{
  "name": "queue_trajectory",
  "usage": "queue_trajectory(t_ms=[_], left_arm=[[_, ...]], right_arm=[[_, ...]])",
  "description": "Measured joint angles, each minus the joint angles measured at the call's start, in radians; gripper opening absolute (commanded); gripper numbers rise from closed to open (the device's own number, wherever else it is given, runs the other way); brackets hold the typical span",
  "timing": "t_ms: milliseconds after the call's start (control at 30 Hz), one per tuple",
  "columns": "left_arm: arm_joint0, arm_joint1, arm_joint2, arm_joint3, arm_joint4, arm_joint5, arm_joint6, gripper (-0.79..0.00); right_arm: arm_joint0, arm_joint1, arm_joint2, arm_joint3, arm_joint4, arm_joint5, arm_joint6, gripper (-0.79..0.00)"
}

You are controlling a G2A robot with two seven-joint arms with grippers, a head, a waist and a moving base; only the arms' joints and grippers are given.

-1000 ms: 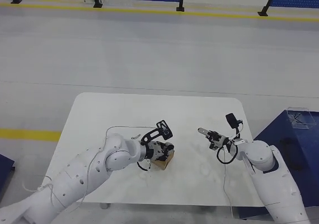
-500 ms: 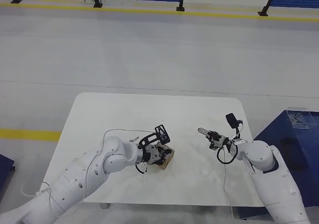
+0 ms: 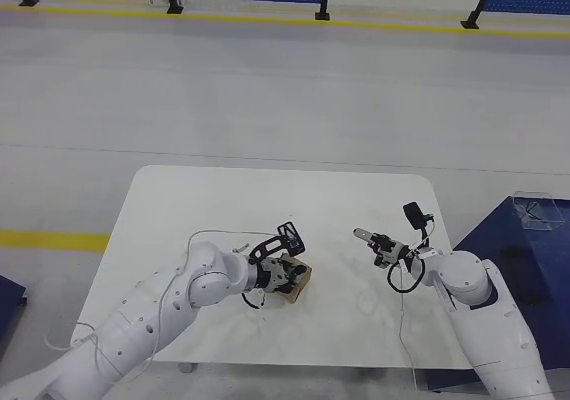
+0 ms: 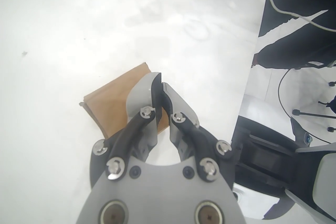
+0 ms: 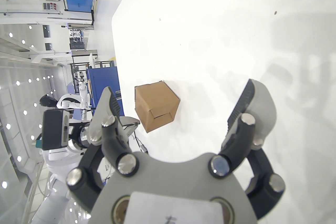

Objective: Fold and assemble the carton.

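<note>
Carton (image 3: 302, 276) sits just below centre of the top view, already box-shaped. Left gripper (image 4: 160, 83), fingers pressed together, is over its top: push straight down, gently, lest the box skid. Right gripper (image 5: 178, 89) hangs spread, well apart.

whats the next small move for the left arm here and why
Probably press the shut left gripper straight down onto the carton to seat its top fold. The gripper sits just over that brown panel with nothing between its fingertips, the carton stands as a box on the table, and the open right gripper hangs apart from it.
</note>
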Motion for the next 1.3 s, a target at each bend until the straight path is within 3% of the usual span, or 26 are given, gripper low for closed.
queue_trajectory(t_ms=[367, 600, 867, 1167, 1300], left_arm=[[0.011, -0.017, -0.014, 0.038, 0.0, 0.003, -0.032, -0.785], [0.043, -0.004, -0.066, -0.017, 0.017, 0.014, -0.033, -0.785], [0.044, -0.025, -0.059, 0.056, -0.001, 0.013, -0.04, -0.785], [0.087, -0.007, -0.121, -0.039, 0.046, 0.015, -0.02, -0.785], [0.135, 0.008, -0.176, -0.109, 0.097, 0.025, 0.094, -0.785]], right_arm=[[0.0, 0.0, 0.0, 0.0, 0.0, 0.0, 0.0, 0.0], [0.0, 0.0, 0.0, 0.0, 0.0, 0.0, 0.0, 0.0], [0.0, 0.0, 0.0, 0.0, 0.0, 0.0, 0.0, 0.0], [0.0, 0.0, 0.0, 0.0, 0.0, 0.0, 0.0, 0.0], [0.0, 0.0, 0.0, 0.0, 0.0, 0.0, 0.0, 0.0]])
